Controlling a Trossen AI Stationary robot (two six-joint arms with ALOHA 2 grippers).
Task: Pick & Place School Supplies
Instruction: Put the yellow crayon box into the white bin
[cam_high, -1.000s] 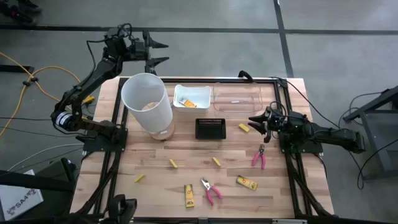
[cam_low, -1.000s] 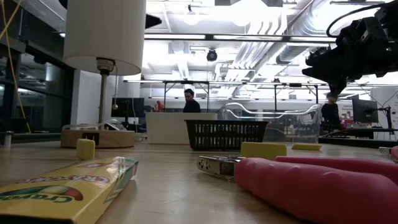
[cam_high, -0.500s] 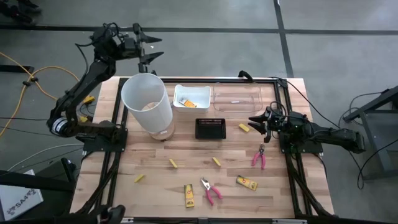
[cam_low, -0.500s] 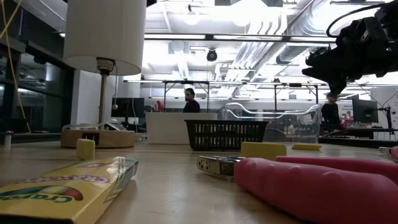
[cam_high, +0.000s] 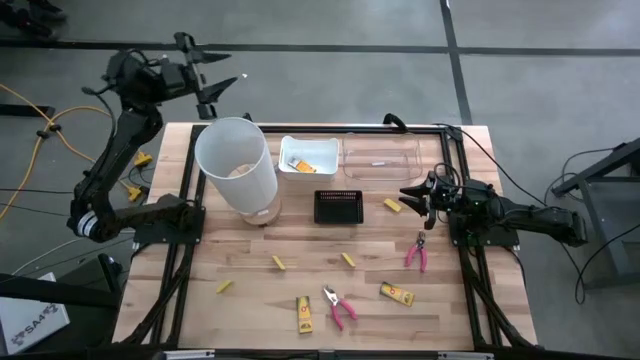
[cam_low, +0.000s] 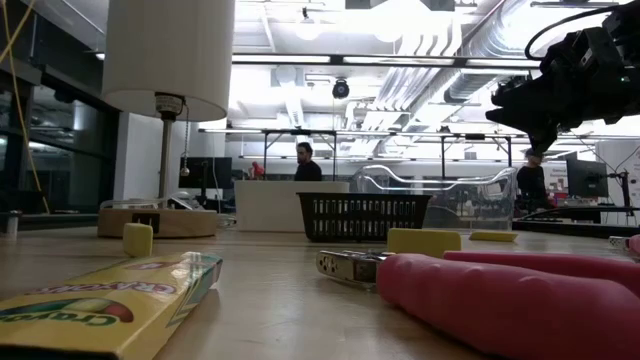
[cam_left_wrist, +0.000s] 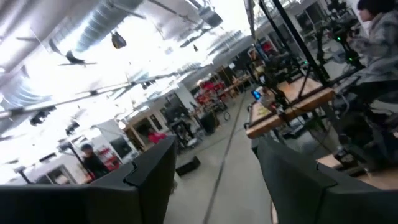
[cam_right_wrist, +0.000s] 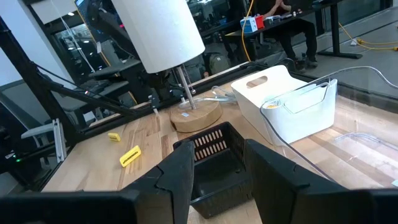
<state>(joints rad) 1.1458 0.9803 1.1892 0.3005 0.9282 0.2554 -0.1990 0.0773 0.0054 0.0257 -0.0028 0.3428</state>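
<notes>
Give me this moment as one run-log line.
left gripper: open, empty, raised past table's far-left corner | right gripper: part-open, empty, hovering beside black tray | supplies: crayon packets, pink pliers loose on table

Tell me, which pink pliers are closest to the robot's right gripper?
The pliers near the table's right edge, just below the right gripper. The other pair lies farther off, near the front edge between two crayon boxes.

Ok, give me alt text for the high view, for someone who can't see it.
Overhead, yellow packets, small yellow blocks and two pink-handled pliers lie scattered on a wooden table. The right gripper hovers near a black tray; the left gripper is raised, open, beyond the table's far edge.
</notes>
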